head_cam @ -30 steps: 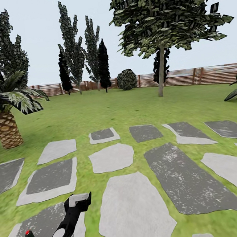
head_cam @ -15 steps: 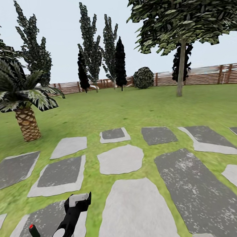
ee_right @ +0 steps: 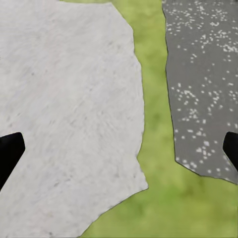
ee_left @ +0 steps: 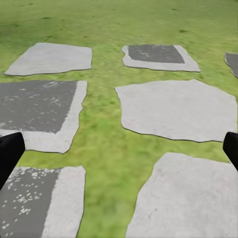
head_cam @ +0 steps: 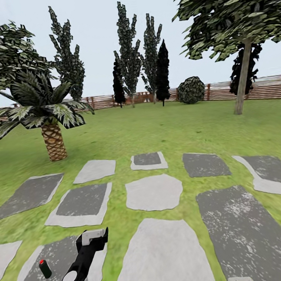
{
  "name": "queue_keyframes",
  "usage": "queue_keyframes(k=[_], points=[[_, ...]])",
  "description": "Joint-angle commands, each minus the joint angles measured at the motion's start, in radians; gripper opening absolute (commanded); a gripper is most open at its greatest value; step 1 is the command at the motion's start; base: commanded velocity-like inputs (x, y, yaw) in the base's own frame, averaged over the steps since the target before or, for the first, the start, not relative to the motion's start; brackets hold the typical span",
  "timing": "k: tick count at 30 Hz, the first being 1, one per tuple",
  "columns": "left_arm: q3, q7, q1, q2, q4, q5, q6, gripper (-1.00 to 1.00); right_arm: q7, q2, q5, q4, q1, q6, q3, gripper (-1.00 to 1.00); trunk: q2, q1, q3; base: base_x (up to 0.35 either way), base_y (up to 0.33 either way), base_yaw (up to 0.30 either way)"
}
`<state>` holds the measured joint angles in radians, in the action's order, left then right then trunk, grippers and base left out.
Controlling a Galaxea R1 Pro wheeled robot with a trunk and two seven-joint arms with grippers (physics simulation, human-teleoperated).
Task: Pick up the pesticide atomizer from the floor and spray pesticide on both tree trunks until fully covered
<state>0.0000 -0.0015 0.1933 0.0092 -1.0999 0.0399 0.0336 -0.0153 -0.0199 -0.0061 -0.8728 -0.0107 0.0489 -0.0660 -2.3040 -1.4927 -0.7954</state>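
Head view has my left hand point(head_cam: 93, 237) low in front of me over the paving, empty; my left wrist view shows its fingertips point(ee_left: 10, 153) spread wide apart. My right hand point(ee_right: 119, 151) hangs over a pale slab point(ee_right: 64, 114), fingers point(ee_right: 9, 151) equally wide and empty. Beside my left arm a small dark sprayer point(head_cam: 45, 268) with a red tip stands on a grey stone point(head_cam: 42, 272). Beyond the paving lies the lawn point(head_cam: 156, 126), a palm point(head_cam: 47, 120) at left, one tree trunk point(head_cam: 242, 82) far right, then the fence point(head_cam: 264, 87).
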Motion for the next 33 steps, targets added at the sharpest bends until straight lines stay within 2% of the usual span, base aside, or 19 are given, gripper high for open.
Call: queue_keyframes(k=[1, 33], points=[[0.0, 0.0, 0.0, 0.0, 0.0, 0.0, 0.0, 1.0, 0.0, 0.0, 0.0, 0.0, 0.0, 0.0, 0.0, 1.0, 0.0, 0.0, 0.0, 0.199, -0.268, 0.286], [0.0, 0.0, 0.0, 0.0, 0.0, 0.0, 0.0, 1.0, 0.0, 0.0, 0.0, 0.0, 0.0, 0.0, 0.0, 1.0, 0.0, 0.0, 0.0, 0.199, -0.256, 0.286]])
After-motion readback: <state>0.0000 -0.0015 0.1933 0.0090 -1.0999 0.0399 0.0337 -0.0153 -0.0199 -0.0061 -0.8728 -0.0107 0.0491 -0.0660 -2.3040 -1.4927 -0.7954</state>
